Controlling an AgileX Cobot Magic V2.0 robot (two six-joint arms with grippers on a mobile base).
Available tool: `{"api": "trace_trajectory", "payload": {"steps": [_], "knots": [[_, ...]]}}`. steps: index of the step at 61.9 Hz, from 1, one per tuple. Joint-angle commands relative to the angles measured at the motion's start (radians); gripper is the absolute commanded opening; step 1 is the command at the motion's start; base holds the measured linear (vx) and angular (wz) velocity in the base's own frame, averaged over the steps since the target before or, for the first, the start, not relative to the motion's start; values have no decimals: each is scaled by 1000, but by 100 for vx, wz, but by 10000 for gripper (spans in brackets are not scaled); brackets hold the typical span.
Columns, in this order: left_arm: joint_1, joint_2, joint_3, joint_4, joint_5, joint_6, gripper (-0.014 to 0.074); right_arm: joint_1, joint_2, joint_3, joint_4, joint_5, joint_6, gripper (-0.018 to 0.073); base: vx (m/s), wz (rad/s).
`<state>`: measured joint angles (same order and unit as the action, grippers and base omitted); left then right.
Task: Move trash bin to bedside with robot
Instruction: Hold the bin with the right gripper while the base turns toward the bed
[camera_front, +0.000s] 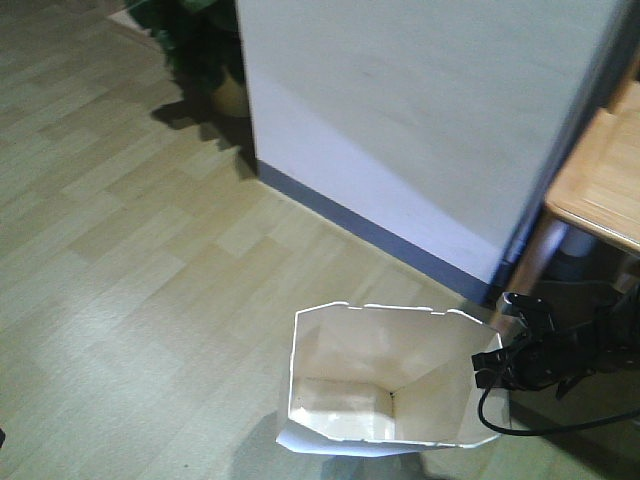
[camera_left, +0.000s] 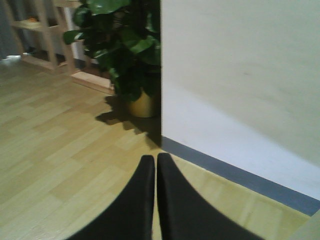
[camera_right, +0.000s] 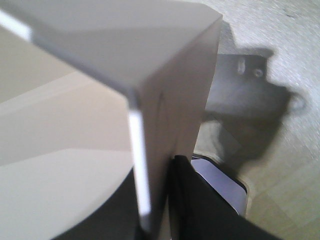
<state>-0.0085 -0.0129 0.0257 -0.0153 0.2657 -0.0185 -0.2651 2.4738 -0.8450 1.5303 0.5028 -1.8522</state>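
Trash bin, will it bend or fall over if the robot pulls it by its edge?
Probably light: the trash bin looks empty and thin-walled. Its wall may flex where the right tool pinches one rim corner. Held on one side only, it could tilt or swing on the smooth floor.

The floor (camera_front: 130, 250) is pale wood-look planking that fills the left and lower frame. The white trash bin (camera_front: 390, 385) is at lower centre-right. A potted plant (camera_front: 215, 60) stands at upper left beside the wall (camera_front: 420, 120), and a wooden desk leg (camera_front: 540, 255) comes down at right.
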Motion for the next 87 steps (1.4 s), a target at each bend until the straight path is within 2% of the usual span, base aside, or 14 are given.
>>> {"api": "trace_trajectory", "payload": {"steps": [1, 87], "knots": [[-6, -14, 19, -3, -69, -4, -6, -2, -68, -4, 8, 237, -8, -5, 8, 54], [-6, -14, 19, -3, -69, -4, -6, -2, -68, -4, 8, 237, -8, -5, 15, 54]]}}
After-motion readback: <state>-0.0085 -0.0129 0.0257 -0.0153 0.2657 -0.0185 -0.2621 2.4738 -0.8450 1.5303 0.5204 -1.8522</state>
